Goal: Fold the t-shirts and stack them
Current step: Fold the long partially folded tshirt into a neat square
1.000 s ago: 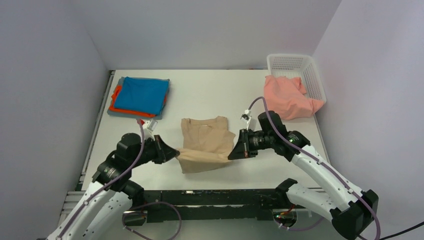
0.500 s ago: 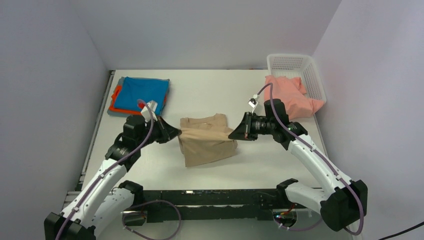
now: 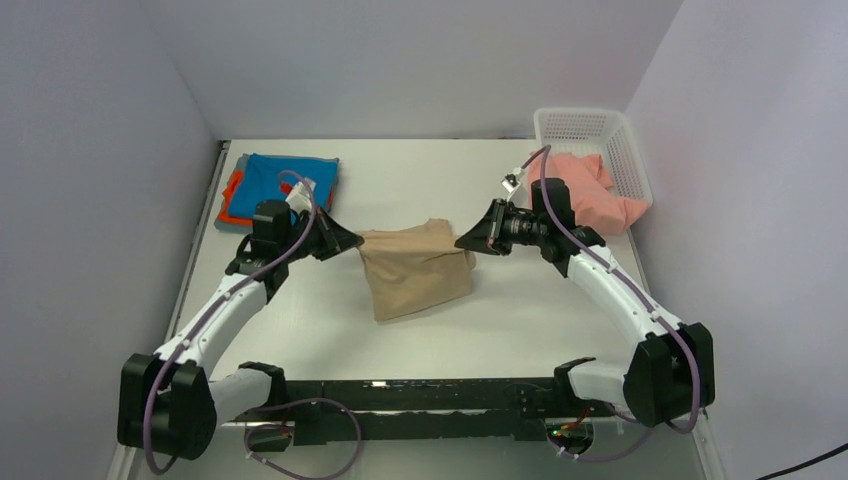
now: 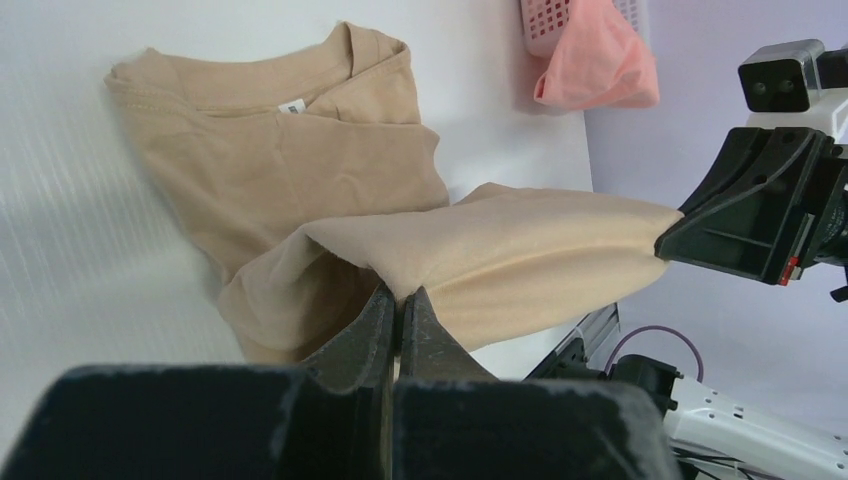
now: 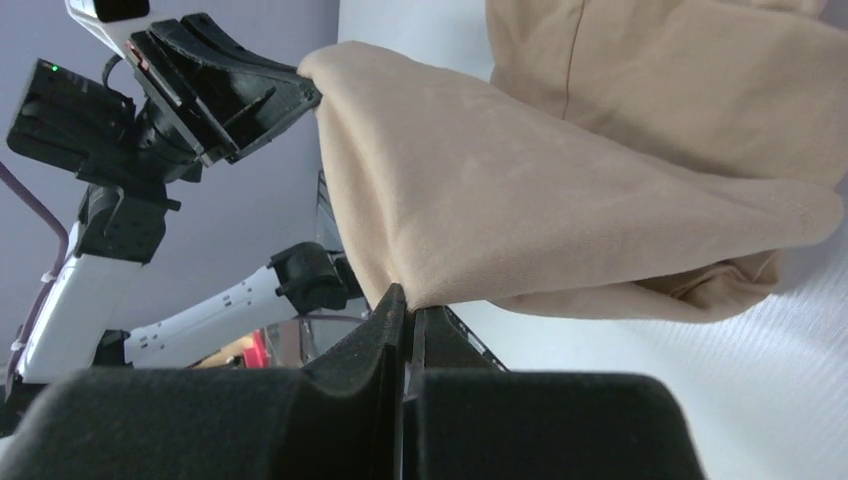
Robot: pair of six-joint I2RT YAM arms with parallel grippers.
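looks over half done: blue, orange and grey tees (image 3: 288, 185) sit stacked at 10 o'clock on the counter (image 3: 430, 180). tan tee (image 3: 415, 280) is mid-counter, mid-fold, left claw (image 3: 354, 242) and right claw (image 3: 462, 243) each clamped on its lifted edge. basket (image 3: 585, 112) at 2 o'clock holds only the unfolded pink tee (image 3: 580, 195), spilling over its rim.

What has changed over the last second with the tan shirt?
The left claw and right claw carried the tan t-shirt by its near edge away from the bases, folding it toward the collar. Both stayed shut on it. The folded stack and pink t-shirt did not move.
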